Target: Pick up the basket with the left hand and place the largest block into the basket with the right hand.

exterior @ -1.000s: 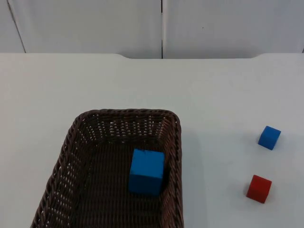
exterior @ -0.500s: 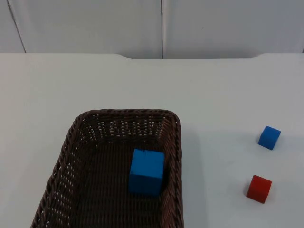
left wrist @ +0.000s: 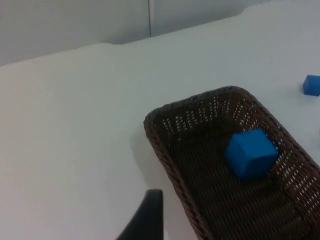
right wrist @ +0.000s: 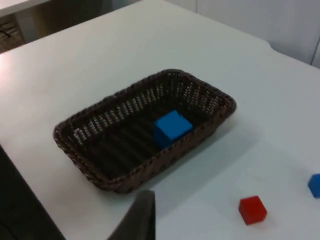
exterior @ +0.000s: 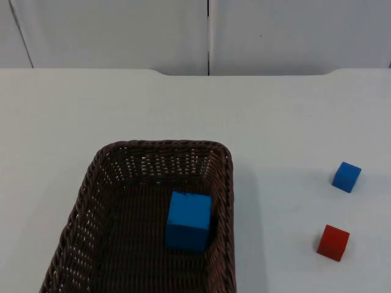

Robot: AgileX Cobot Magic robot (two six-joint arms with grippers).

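Note:
A dark brown wicker basket (exterior: 165, 145) rests on the white table, at the front left of the top view. The largest block, a blue cube (exterior: 189, 220), lies inside it near the right wall. In the left wrist view, the left gripper (left wrist: 147, 220) hovers over bare table beside the basket (left wrist: 167, 165) without touching it, and the blue cube (left wrist: 250, 153) is in the basket. The right gripper (right wrist: 140, 217) hangs high above the table, well away from the basket (right wrist: 201, 87) and its cube (right wrist: 172, 127). Neither gripper holds anything.
A small blue block (exterior: 346, 176) and a small red block (exterior: 333, 242) sit on the table right of the basket; the red one (right wrist: 252, 209) is nearer the front. The grey partition wall (exterior: 208, 36) closes off the table's far edge.

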